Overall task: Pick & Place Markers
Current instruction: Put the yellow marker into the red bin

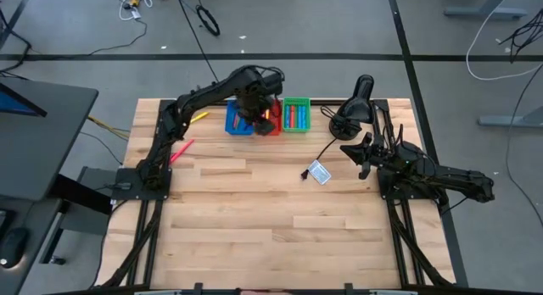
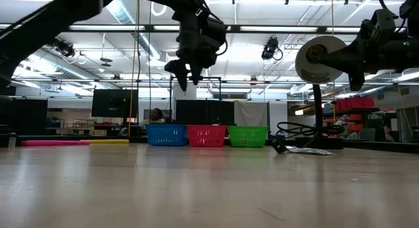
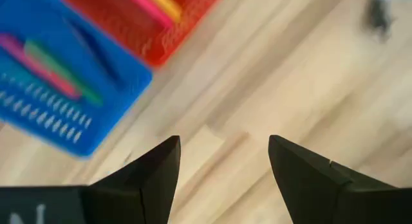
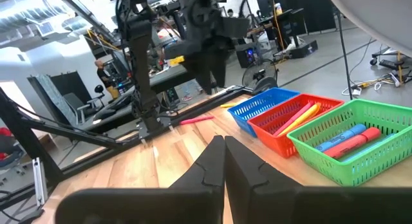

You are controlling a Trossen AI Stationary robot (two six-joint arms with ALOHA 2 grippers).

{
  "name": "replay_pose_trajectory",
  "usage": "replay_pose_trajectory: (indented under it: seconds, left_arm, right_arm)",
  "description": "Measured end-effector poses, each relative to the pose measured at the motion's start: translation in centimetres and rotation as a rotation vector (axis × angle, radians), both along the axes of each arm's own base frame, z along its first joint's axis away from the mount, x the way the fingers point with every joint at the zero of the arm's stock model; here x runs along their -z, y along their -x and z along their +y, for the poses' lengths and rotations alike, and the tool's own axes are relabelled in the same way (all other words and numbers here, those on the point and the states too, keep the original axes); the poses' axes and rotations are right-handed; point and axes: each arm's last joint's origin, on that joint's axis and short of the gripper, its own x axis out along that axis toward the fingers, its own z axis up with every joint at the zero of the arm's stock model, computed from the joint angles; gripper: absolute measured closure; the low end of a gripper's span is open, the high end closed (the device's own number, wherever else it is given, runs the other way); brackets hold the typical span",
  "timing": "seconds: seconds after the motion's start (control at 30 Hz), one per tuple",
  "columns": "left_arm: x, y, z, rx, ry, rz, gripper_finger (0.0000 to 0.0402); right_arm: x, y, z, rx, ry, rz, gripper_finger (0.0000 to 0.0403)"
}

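From above, my left gripper (image 1: 254, 117) hung over the blue bin (image 1: 234, 123) and red bin (image 1: 271, 125), with two markers left on the table: a yellow marker (image 1: 199, 117) and a pink marker (image 1: 181, 150) beside my left arm. At table height, my fingers were clear above the bins. My left wrist showed them spread wide, holding nothing. My right gripper (image 4: 224, 161) sat pressed shut, waiting. I judged I should swing back, square to one marker, then descend.
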Motion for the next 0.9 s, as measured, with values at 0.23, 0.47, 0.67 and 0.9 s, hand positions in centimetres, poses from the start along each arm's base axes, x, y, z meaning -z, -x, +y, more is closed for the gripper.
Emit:
replay_pose_trajectory:
  seconds: [0.23,0.47,0.67,0.9]
  left_arm:
    - [-0.5,3.2,-1.9,0.113,-0.112,0.079,0.0158]
    - [0.1,6.4,-3.4,0.120,-0.160,0.027,0.0158]
    - [1.0,9.9,-5.5,0.124,-0.173,-0.005,0.0158]
    - [2.0,13.4,-8.2,0.153,-0.166,-0.007,0.0158]
  right_arm:
    - [0.0,0.0,0.0,0.000,0.000,0.000,0.0392]
    - [0.0,0.0,0.0,0.000,0.000,0.000,0.0392]
    - [0.0,0.0,0.0,0.000,0.000,-0.001,0.0392]
    - [0.0,0.0,0.0,0.000,0.000,-0.001,0.0392]
